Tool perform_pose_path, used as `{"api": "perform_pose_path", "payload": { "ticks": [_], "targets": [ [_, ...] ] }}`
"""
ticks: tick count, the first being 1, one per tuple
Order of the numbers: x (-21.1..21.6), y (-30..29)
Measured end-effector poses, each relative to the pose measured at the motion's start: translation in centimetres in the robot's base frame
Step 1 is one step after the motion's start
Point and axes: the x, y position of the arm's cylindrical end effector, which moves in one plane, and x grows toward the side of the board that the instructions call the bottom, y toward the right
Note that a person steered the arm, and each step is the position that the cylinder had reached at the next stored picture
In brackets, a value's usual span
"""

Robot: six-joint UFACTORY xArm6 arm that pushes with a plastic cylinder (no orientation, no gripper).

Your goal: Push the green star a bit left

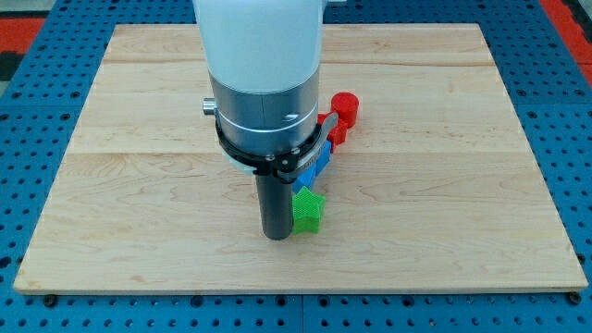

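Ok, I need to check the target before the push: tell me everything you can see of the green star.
The green star is a small bright green block with ridged, plastic-looking sides, lying flat on the wooden board below the centre. Its left part is hidden behind the rod; my tip sits against its left side. A blue block lies just above it, seemingly touching.

Pale wooden desk point(139, 185), planks running across the view, resting on a blue perforated base point(28, 92). Blocks lying on it: a green star point(307, 210) just below the desk's middle; a blue block point(317, 169), shape unclear and partly hidden by the arm, just above the star; a red cylinder point(345, 106) farther toward the view's top right; and a second red block point(337, 131) immediately below that cylinder, shape indistinct. My tip point(277, 235) meets the desk touching the star's left side.
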Motion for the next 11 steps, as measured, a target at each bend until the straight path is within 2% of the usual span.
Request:
{"api": "perform_pose_path", "payload": {
  "ticks": [5, 6, 7, 9, 10, 11],
  "targets": [
    [0.3, -0.1],
    [2.0, -0.8],
    [3.8, 0.9],
    [4.9, 11.4],
    [4.9, 11.4],
    [4.8, 14.1]
  ]
}}
